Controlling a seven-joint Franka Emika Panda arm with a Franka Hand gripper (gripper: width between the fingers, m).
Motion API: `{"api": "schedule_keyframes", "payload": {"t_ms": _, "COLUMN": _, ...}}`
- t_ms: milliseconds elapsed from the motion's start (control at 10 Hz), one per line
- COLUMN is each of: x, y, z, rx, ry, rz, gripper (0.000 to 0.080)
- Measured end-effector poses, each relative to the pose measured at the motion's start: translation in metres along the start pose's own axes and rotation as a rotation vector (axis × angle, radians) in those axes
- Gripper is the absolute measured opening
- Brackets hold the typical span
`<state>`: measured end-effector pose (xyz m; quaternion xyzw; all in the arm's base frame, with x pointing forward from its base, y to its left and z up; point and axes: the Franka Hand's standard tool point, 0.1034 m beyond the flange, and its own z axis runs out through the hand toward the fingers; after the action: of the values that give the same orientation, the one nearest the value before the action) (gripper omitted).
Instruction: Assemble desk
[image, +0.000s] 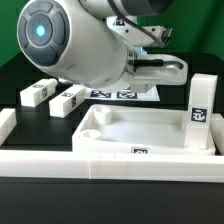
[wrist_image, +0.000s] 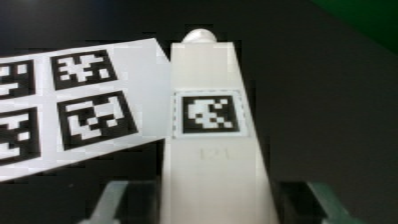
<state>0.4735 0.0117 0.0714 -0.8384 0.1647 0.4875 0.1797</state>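
Observation:
The white desk top (image: 120, 128), a tray with a raised rim, lies near the front of the table. One tagged leg (image: 200, 105) stands upright in the corner at the exterior view's right. Two more legs (image: 38, 92) (image: 70, 99) lie flat at the exterior view's left. My gripper (image: 152, 67) hovers behind the desk top, over the marker board (image: 125, 94). In the wrist view a long white leg (wrist_image: 210, 110) with a tag runs out from between my fingers (wrist_image: 118, 200), and the gripper (wrist_image: 217, 203) is shut on it.
A long low white border rail (image: 100, 162) runs along the front and turns up the exterior view's left side. The arm's big round body (image: 70, 40) fills the upper left of the exterior view. The marker board (wrist_image: 63, 100) lies beneath the held leg.

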Motion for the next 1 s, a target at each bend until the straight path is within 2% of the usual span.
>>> {"api": "schedule_keyframes", "payload": {"t_ms": 100, "x": -0.003, "y": -0.006, "z": -0.013, "rx": 0.0, "ry": 0.055, "rz": -0.014, "gripper": 0.029}}
{"api": "schedule_keyframes", "payload": {"t_ms": 200, "x": -0.004, "y": -0.012, "z": -0.025, "rx": -0.014, "ry": 0.11, "rz": -0.026, "gripper": 0.029}}
{"api": "schedule_keyframes", "payload": {"t_ms": 300, "x": -0.001, "y": -0.018, "z": -0.034, "rx": -0.015, "ry": 0.184, "rz": -0.036, "gripper": 0.029}}
{"api": "schedule_keyframes", "payload": {"t_ms": 700, "x": 0.006, "y": -0.021, "z": -0.041, "rx": -0.004, "ry": 0.464, "rz": -0.039, "gripper": 0.029}}
{"api": "schedule_keyframes", "payload": {"t_ms": 800, "x": 0.009, "y": -0.023, "z": -0.048, "rx": -0.002, "ry": 0.557, "rz": -0.044, "gripper": 0.029}}
{"api": "schedule_keyframes", "payload": {"t_ms": 900, "x": -0.002, "y": -0.026, "z": -0.057, "rx": -0.009, "ry": 0.601, "rz": -0.059, "gripper": 0.029}}
{"api": "schedule_keyframes", "payload": {"t_ms": 1000, "x": -0.014, "y": -0.032, "z": -0.074, "rx": -0.01, "ry": 0.662, "rz": -0.077, "gripper": 0.029}}
